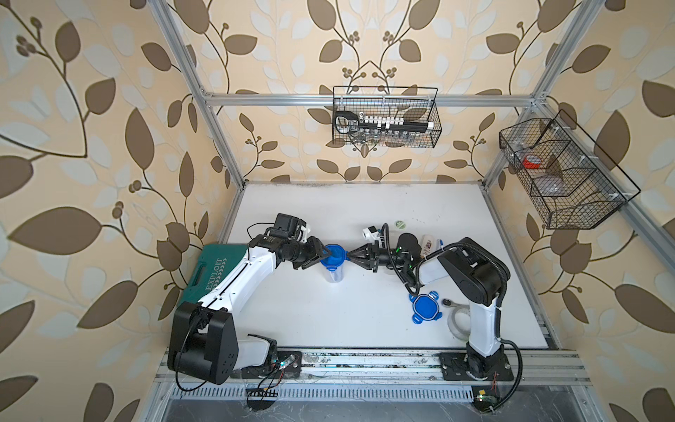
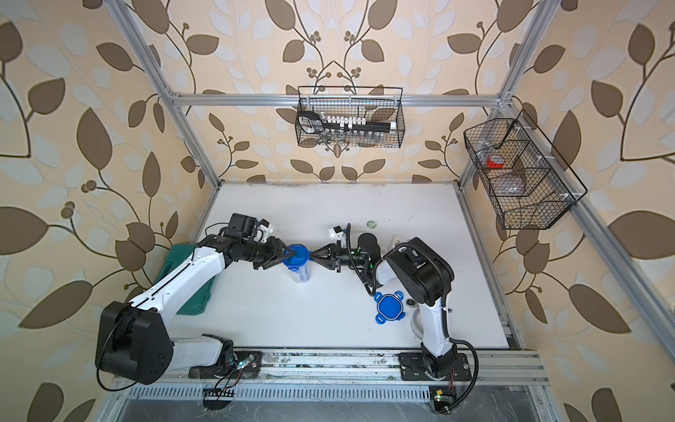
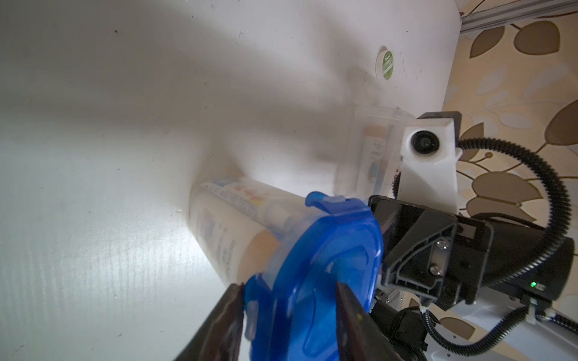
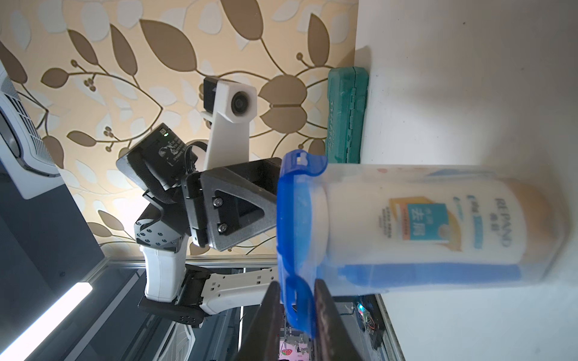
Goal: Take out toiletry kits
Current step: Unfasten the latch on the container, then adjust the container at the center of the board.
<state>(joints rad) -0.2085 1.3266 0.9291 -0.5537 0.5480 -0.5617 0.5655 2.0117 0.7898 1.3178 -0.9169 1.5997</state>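
Lidded jar (image 1: 334, 276) is flanked by the left gripper (image 1: 325, 252) and right gripper (image 1: 349, 254), each clamped on its lid (image 1: 334, 253). Its kit (image 4: 422, 225), sealed beneath them, stands upright, long axis vertical, cap up. Beyond the right gripper, a disc (image 1: 400, 225) is already out, and a loose lid (image 1: 424, 307) lies off.

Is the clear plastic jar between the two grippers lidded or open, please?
Lidded: a blue four-tabbed lid caps the clear plastic jar.

Left gripper (image 2: 289, 252), right gripper (image 2: 311, 254) at blue lid (image 2: 300, 258)
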